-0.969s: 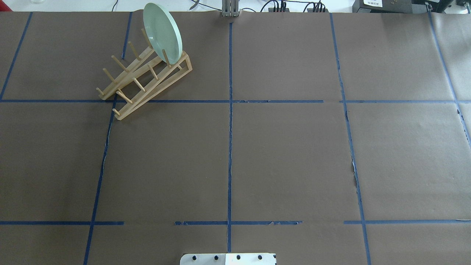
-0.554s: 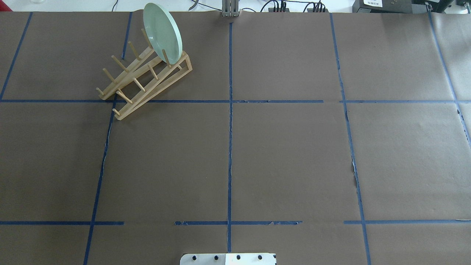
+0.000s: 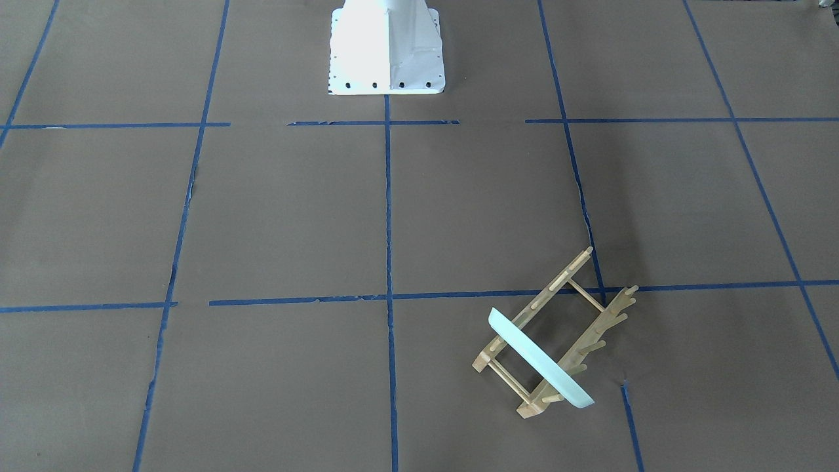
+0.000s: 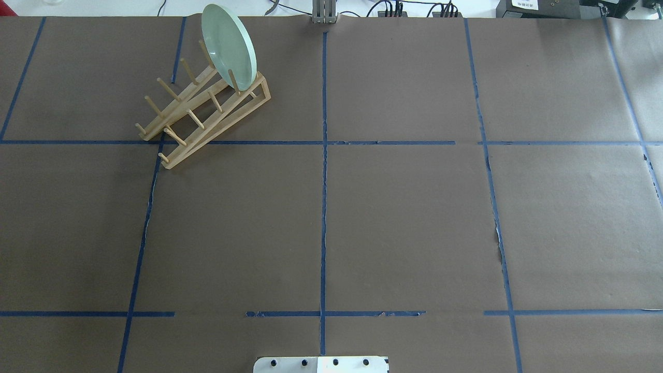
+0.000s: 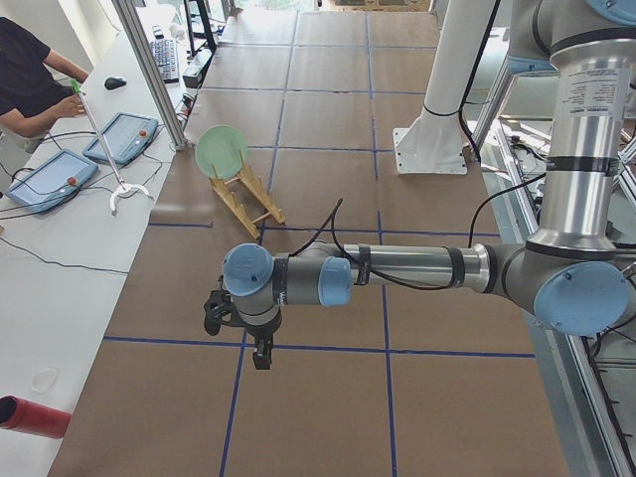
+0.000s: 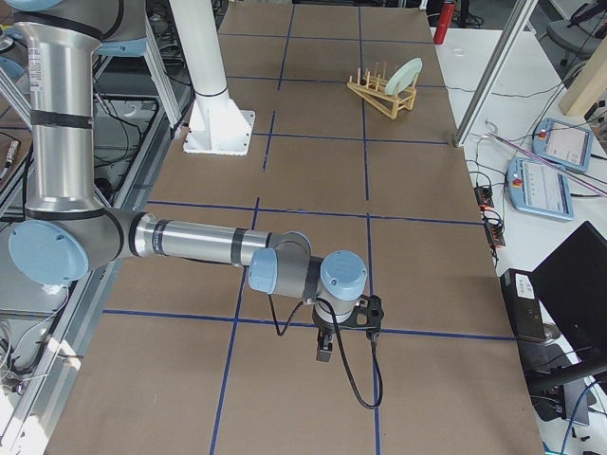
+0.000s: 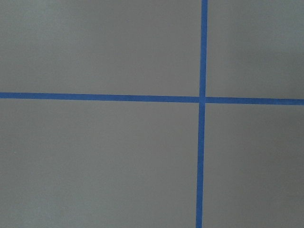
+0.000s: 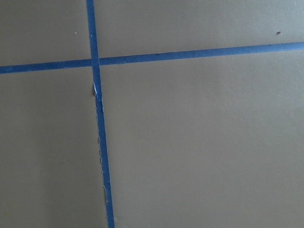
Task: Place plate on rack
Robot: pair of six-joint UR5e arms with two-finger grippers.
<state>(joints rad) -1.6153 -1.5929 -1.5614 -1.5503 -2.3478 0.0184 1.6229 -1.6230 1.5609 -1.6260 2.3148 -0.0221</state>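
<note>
The plate (image 4: 228, 45) stands on edge in the rack (image 4: 204, 111), slotted between the pegs at the rack's far end and leaning slightly. In the overhead view, the two sit toward 11 o'clock on the desk (image 4: 414, 233).

The left claw (image 5: 260, 350) hangs above the brown paper near a crossing of blue tape (image 7: 202, 142). In the left side view the plate lies at about 12 o'clock from it, well apart.

The right claw (image 6: 324, 349) hangs low too, and in the right side view the plate is far off at 1 o'clock.

I cannot tell whether either claw is wide or narrow.
</note>
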